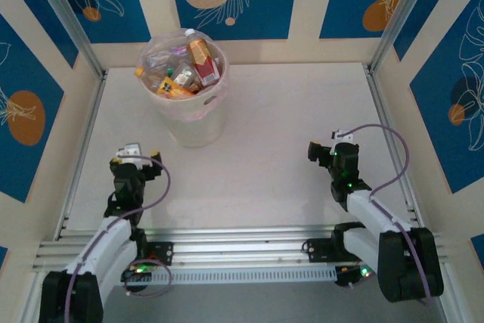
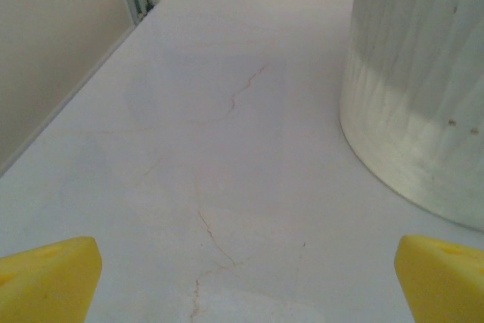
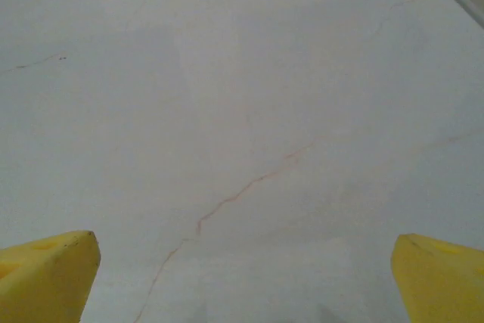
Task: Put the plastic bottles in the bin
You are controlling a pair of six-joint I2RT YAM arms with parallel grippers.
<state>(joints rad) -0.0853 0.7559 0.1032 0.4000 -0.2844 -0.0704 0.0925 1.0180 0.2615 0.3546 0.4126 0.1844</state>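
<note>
The plastic bottles [image 1: 184, 72] heaped in the bin [image 1: 198, 122], at eleven o'clock on the tabletop [image 1: 287, 149], are too small and blurred to count; its wall hides the lower ones. The left wrist view crops the bin at three o'clock. Yellow fingertips [image 2: 45, 281] are cut off at five and seven o'clock.

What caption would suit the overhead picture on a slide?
Bottles piled in the bin; left hand and right hand open over the table.

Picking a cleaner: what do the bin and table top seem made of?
The bin looks like cream-white moulded plastic, semi-matte, with faint vertical ribbing and soft highlights. The table seems a smooth matte white board, perhaps laminate or painted, given fine reddish hairline cracks.
</note>
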